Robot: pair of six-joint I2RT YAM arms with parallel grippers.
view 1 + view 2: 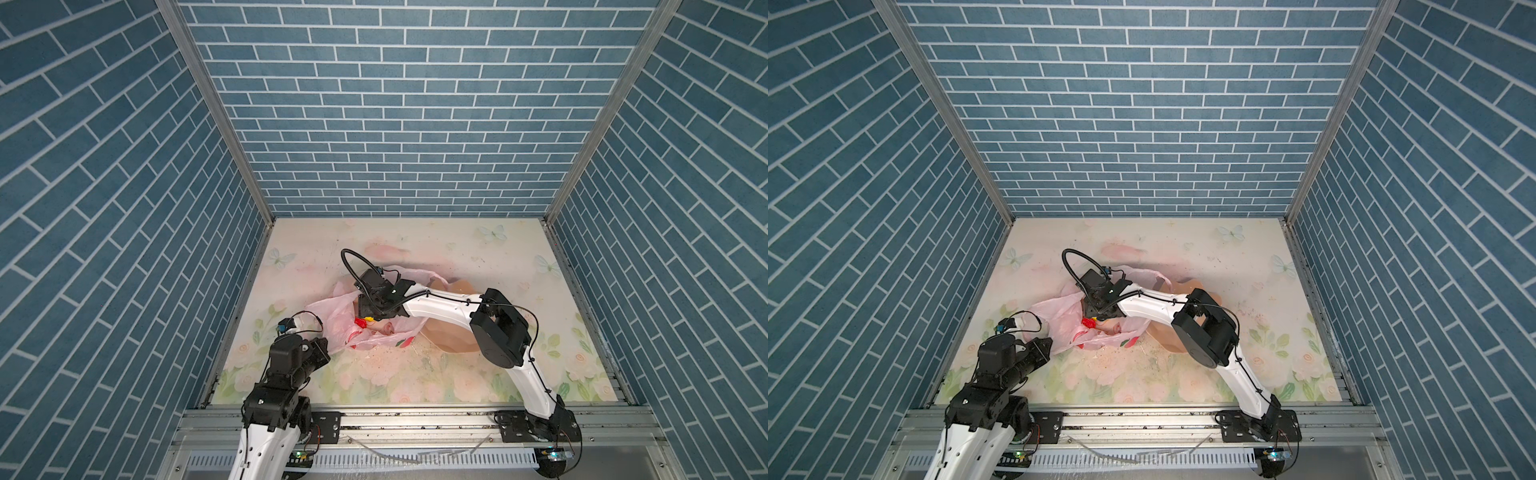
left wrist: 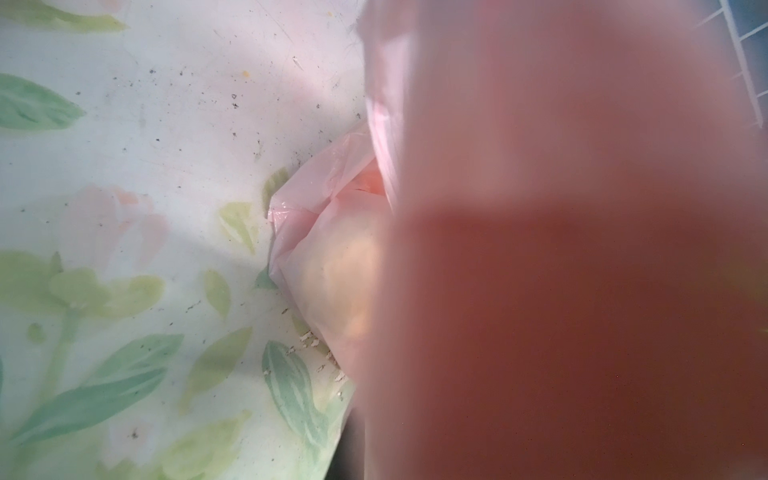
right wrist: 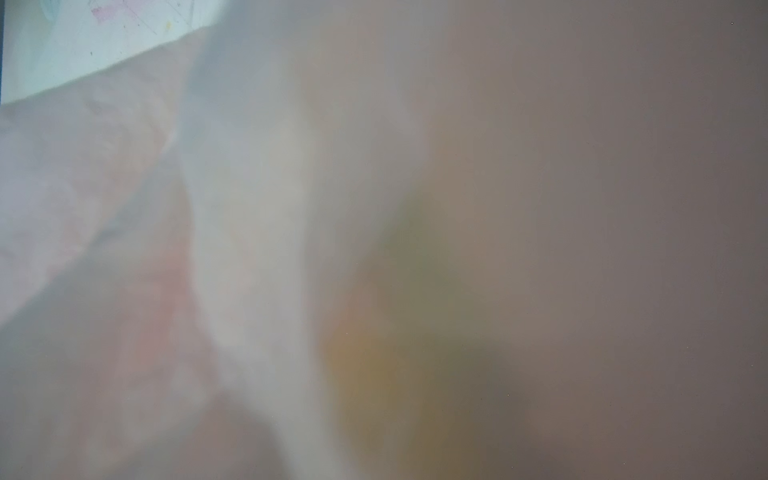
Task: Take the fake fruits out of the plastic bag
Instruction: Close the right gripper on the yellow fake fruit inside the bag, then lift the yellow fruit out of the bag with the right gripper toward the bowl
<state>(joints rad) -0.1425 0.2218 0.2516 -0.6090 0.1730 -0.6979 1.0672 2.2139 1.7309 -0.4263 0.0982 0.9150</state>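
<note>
Three blue brick-print walls; floral tabletop (crumb-speckled) under plastic bag.

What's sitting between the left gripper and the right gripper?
The plastic bag, its pink film spanning from left gripper to right gripper, in both top views.

Pink plastic bag, fruits inside
</note>
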